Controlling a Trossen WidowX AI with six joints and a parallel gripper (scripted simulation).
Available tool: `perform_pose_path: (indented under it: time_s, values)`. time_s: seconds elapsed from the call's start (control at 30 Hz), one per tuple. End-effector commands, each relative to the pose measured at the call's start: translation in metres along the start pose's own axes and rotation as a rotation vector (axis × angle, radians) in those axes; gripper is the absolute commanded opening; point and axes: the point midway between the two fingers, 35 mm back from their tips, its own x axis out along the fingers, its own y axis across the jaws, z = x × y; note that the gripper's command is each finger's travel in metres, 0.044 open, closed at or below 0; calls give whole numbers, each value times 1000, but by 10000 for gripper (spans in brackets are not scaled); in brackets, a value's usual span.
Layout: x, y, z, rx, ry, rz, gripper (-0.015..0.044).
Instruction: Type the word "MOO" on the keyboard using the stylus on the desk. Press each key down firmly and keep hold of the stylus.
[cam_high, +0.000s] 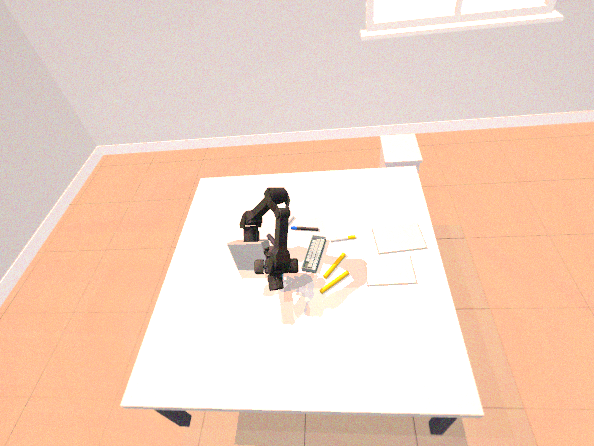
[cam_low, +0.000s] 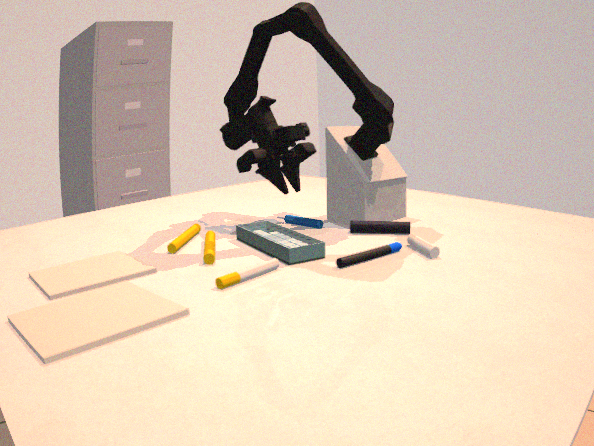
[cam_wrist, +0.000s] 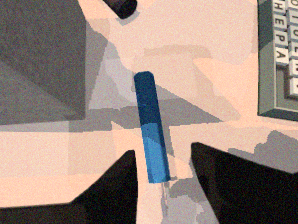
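Observation:
The blue stylus (cam_low: 303, 221) (cam_wrist: 151, 127) lies on the desk between the arm's base block and the keyboard. Its thin tip points toward the bottom of the wrist view. The arm hides it in the top view. My gripper (cam_low: 293, 192) (cam_wrist: 163, 153) is partly open and empty. It hangs above the desk over the stylus, with the stylus's tip end showing between the fingers in the wrist view. The grey-green keyboard (cam_high: 314, 254) (cam_low: 306, 254) (cam_wrist: 265, 60) with white letter keys lies beside the stylus. Only its corner, with H, E, P and A, shows clearly at the wrist view's upper right.
The grey base block (cam_high: 250, 256) (cam_low: 345, 185) (cam_wrist: 40, 60) stands close to the stylus. A thick black marker (cam_low: 380, 227) (cam_wrist: 123, 7) and a blue-capped black pen (cam_high: 306, 228) (cam_low: 367, 256) lie nearby. Two yellow markers (cam_high: 334, 266) (cam_low: 184, 238) lie beyond the keyboard.

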Motion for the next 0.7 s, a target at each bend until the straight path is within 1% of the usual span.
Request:
perform_pose_path:
  time_s: [0.0, 0.67]
  values:
    - [-1, 1, -2, -38, -6, 0, 150]
    - [12, 1, -9, -38, -7, -1, 150]
